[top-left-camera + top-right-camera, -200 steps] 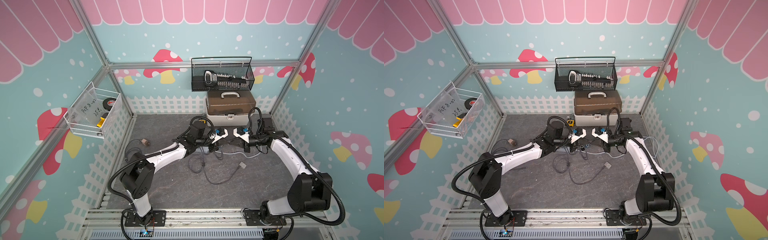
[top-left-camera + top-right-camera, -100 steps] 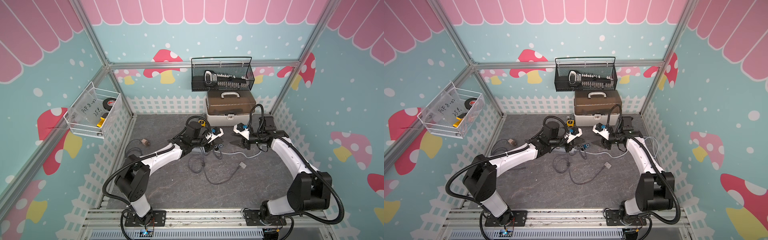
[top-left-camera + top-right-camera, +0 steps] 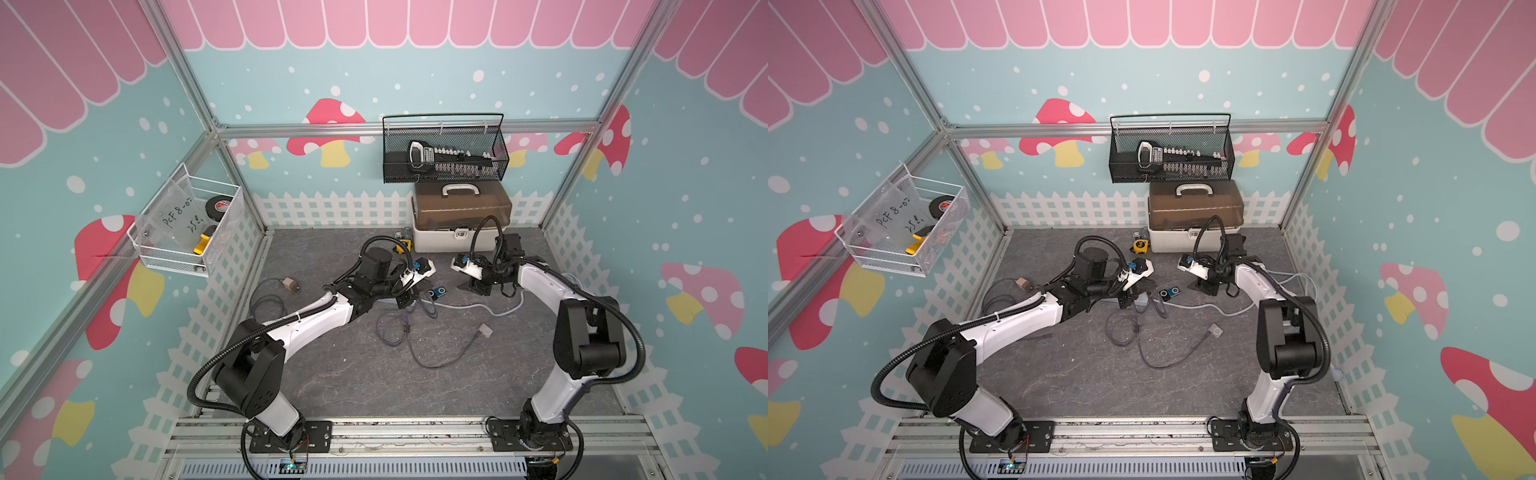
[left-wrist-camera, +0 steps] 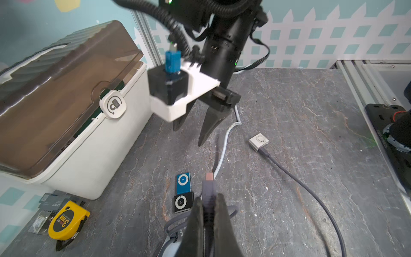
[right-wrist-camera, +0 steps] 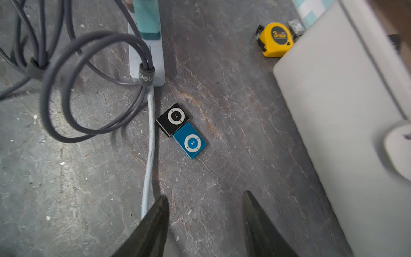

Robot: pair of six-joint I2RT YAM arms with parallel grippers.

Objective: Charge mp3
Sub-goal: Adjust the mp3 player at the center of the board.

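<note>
Grey plug (image 4: 208,185) sits pinched in the left gripper (image 4: 209,199). The right gripper (image 5: 205,194) hangs empty, jaws half apart. The black player (image 5: 174,118) and blue player (image 5: 191,142) lie touching on the mat (image 3: 353,374), with the left gripper at their 9 o'clock and the right at 3. Next, I judge, the right must lift one player and steady its port for the plug. The mat is slate-like. The toolbox (image 3: 461,208) is at 12, against pastel mushroom walls (image 3: 415,62).

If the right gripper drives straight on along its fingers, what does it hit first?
Likely the bare mat just short of the blue mp3 player; the right gripper is open and empty. Depth is unclear.
</note>
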